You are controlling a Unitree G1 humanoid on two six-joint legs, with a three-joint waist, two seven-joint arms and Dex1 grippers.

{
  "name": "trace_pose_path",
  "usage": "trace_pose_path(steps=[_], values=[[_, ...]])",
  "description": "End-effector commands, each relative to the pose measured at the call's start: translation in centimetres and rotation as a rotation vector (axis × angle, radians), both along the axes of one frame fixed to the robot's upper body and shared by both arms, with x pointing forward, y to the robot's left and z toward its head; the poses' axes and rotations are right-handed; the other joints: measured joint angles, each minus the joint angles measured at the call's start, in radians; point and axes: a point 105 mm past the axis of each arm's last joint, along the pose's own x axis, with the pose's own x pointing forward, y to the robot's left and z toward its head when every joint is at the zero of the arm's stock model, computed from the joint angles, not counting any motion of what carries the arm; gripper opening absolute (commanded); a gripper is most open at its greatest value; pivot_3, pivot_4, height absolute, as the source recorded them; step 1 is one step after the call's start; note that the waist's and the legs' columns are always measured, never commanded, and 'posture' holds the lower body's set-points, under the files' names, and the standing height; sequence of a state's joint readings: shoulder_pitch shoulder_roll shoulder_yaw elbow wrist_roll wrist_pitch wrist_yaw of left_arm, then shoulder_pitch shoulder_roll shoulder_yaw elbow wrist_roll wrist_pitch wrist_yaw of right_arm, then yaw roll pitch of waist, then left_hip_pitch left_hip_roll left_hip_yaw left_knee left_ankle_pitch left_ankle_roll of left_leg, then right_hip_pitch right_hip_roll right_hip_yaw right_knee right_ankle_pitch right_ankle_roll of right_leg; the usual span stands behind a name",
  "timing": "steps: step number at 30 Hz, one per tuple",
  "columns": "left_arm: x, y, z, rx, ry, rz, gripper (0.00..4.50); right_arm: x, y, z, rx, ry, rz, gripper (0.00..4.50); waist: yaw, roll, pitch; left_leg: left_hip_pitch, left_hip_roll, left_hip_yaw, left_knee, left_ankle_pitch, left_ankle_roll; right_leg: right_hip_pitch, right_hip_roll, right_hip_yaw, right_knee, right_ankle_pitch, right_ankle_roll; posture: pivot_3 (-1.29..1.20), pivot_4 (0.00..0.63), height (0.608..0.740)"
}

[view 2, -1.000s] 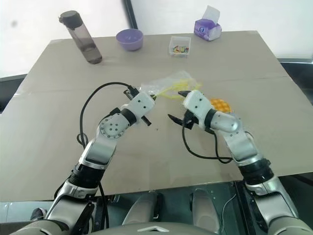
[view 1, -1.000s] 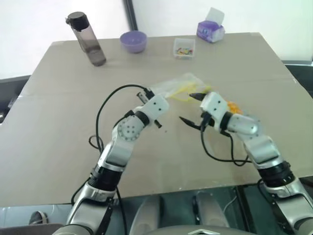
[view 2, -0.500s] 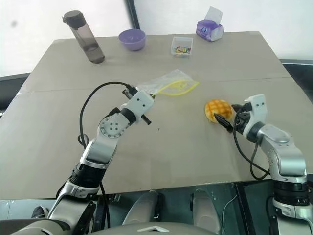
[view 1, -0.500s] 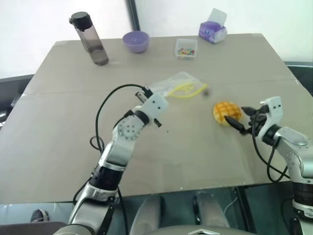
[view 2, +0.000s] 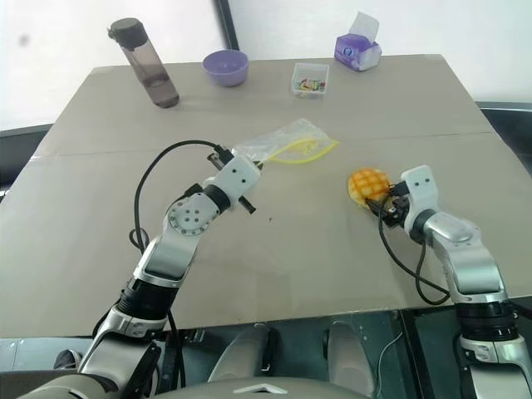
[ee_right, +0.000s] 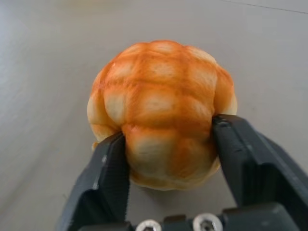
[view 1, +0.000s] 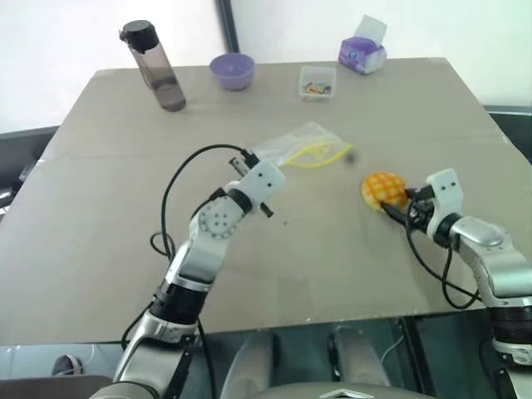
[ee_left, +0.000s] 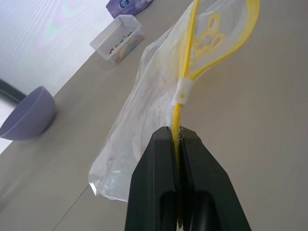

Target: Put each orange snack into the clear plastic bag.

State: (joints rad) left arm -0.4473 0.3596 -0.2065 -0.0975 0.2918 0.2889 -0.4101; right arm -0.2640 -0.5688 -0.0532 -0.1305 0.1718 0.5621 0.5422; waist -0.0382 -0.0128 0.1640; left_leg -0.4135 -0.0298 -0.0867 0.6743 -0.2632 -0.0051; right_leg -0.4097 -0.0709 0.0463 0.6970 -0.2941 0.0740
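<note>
Counts run to one orange snack [ee_right: 161, 113] and one clear plastic bag [ee_left: 159, 110], both on the table [view 1: 100, 233]; the bag's yellow print is unreadable. Left gripper [ee_left: 177, 139] pinches the bag's yellow strip, while the right gripper [ee_right: 168, 144] presses both fingers against the snack, right of the bag.

Probably a robot test room or lab: a plain brown board table [view 1: 108, 249] set with staged props, a smoky water bottle [view 1: 155, 66], purple bowl [view 1: 231, 71], tissue pack [view 1: 361, 51], against bare white walls
</note>
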Motion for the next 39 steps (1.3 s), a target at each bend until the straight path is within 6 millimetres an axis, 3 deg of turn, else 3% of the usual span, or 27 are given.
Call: trace_pose_path(steps=[1, 4, 8, 13, 16, 20, 26, 29, 33, 39], values=[[-0.3, 0.1, 0.9, 0.0, -0.037, -0.013, 0.0, 0.1, -0.7, -0.2, -0.021, 0.002, -0.024, 1.35, 0.0, 0.0, 0.0, 0.0, 0.0, 0.0, 0.0, 0.0, 0.0, 0.0, 0.0, 0.0, 0.0, 0.0, 0.0, 0.0, 0.15, 0.74], [-0.3, 0.3, 0.7, 0.006, -0.033, -0.011, 0.0, 0.1, -0.7, -0.1, -0.037, -0.006, -0.014, 0.07, 0.001, 0.0, 0.0, 0.0, 0.0, 0.0, 0.0, 0.0, 0.0, 0.0, 0.0, 0.0, 0.0, 0.0, 0.0, 0.0, 0.15, 0.74], [-0.4, 0.4, 0.7, 0.006, -0.032, -0.007, 0.0, 0.2, -0.1, 2.2, -0.031, -0.067, 0.045, 0.03, 0.001, 0.0, 0.0, 0.0, 0.0, 0.0, 0.0, 0.0, 0.0, 0.0, 0.0, 0.0, 0.0, 0.0, 0.0, 0.0, 0.15, 0.74], [-0.4, 0.3, 0.8, 0.006, -0.034, -0.01, 0.0, -1.0, 3.6, 7.2, 0.041, -0.137, 0.286, 0.03, -0.004, 0.0, 0.0, 0.0, 0.0, 0.0, 0.0, 0.0, 0.0, 0.0, 0.0, 0.0, 0.0, 0.0, 0.0, 0.0, 0.15, 0.74], [-0.4, 0.1, 0.9, 0.0, -0.035, -0.016, 0.0, -2.4, 6.0, 8.7, 0.111, -0.109, 0.428, 0.03, -0.003, 0.0, 0.0, 0.0, 0.001, -0.001, 0.0, -0.002, 0.003, 0.0, 0.001, 0.0, 0.0, 0.0, 0.0, 0.0, 0.15, 0.74], [-0.5, -0.4, 1.1, -0.004, -0.046, -0.033, 0.0, -2.7, 7.9, 8.5, 0.109, -0.066, 0.504, 0.03, 0.008, 0.0, 0.0, -0.002, 0.0, -0.002, 0.001, -0.002, 0.004, 0.0, -0.001, -0.002, -0.001, 0.0, 0.0, 0.0, 0.15, 0.74], [-0.9, -1.4, 2.0, -0.02, -0.09, -0.085, 0.0, -1.1, 8.4, 7.4, 0.113, -0.034, 0.488, 0.03, 0.005, 0.0, 0.0, -0.002, 0.0, -0.002, 0.002, -0.002, 0.003, 0.0, 0.0, -0.002, 0.0, 0.0, 0.0, 0.0, 0.15, 0.74], [-1.6, -2.3, 2.4, 0.051, -0.15, -0.155, 0.0, -0.5, 8.7, 7.1, 0.112, -0.036, 0.491, 0.03, 0.003, 0.0, 0.0, -0.002, 0.0, -0.002, 0.002, 0.0, 0.0, 0.0, 0.0, -0.002, -0.001, 0.0, 0.0, 0.0, 0.15, 0.74], [-3.6, -4.4, 1.4, 0.054, -0.133, -0.286, 0.0, 0.8, 9.3, 6.5, 0.124, -0.027, 0.479, 0.03, 0.0, 0.0, 0.0, -0.002, 0.0, -0.001, 0.002, 0.0, 0.0, 0.0, -0.001, -0.001, -0.001, 0.0, 0.0, 0.0, 0.15, 0.74], [-3.9, -4.4, 0.4, 0.103, -0.107, -0.32, 0.0, 2.1, 8.9, 7.5, 0.221, -0.034, 0.445, 0.03, -0.001, 0.0, 0.0, -0.001, 0.0, -0.002, 0.002, 0.0, 0.0, 0.0, 0.0, -0.001, 0.0, 0.0, 0.0, 0.0, 0.15, 0.74]])
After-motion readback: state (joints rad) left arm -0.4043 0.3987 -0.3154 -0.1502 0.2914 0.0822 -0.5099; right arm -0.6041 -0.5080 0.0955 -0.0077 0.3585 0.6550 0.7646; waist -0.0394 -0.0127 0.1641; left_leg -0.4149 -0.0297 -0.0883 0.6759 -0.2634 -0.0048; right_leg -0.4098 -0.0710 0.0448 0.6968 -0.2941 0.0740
